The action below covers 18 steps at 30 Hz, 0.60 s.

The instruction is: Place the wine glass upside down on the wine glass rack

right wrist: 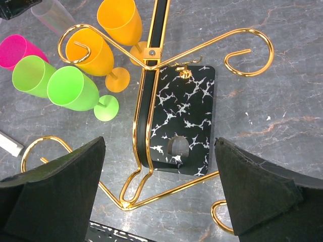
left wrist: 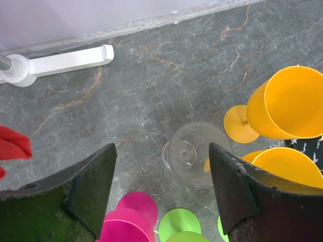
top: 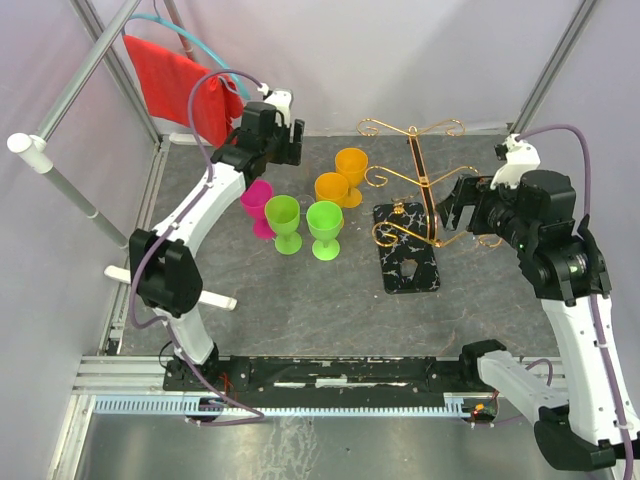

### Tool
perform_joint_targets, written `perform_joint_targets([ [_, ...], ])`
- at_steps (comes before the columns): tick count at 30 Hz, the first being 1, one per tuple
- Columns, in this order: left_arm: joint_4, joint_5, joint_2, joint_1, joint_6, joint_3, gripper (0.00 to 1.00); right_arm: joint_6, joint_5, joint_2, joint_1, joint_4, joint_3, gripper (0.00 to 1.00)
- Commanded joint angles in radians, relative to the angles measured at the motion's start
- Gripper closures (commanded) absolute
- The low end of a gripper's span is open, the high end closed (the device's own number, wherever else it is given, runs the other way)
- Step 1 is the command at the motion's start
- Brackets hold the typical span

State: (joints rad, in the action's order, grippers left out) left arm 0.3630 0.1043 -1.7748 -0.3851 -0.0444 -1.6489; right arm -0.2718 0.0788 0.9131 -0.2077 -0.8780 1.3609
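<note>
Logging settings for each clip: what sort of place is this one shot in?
Probably a lab robot cell, not a home: metal frame posts, plain white walls, and a grey stone-look table with a mounting rail.

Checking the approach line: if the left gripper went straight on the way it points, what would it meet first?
Probably the clear wine glass, seen just ahead of the open left gripper; depth is unclear.
</note>
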Motion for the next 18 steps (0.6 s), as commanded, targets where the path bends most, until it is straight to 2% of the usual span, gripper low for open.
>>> perform_joint_targets([
  [1,0.046,0.021,-0.042,-0.014,0.045,-0.068,0.23,0.025,-0.019,-0.022,-0.004,-0.012,0.021,0.03],
  [6,0.103,0.046,-0.092,-0.023,0.052,-0.113,0.34,0.035,-0.026,-0.026,-0.004,-0.046,0.02,0.03],
  [10,0.11,0.055,-0.102,-0.029,0.054,-0.118,0.47,0.037,-0.025,-0.032,-0.005,-0.049,0.007,0.04],
  [18,0.128,0.054,-0.114,-0.033,0.052,-0.145,0.88,0.042,-0.036,-0.04,-0.004,-0.055,0.007,0.07],
])
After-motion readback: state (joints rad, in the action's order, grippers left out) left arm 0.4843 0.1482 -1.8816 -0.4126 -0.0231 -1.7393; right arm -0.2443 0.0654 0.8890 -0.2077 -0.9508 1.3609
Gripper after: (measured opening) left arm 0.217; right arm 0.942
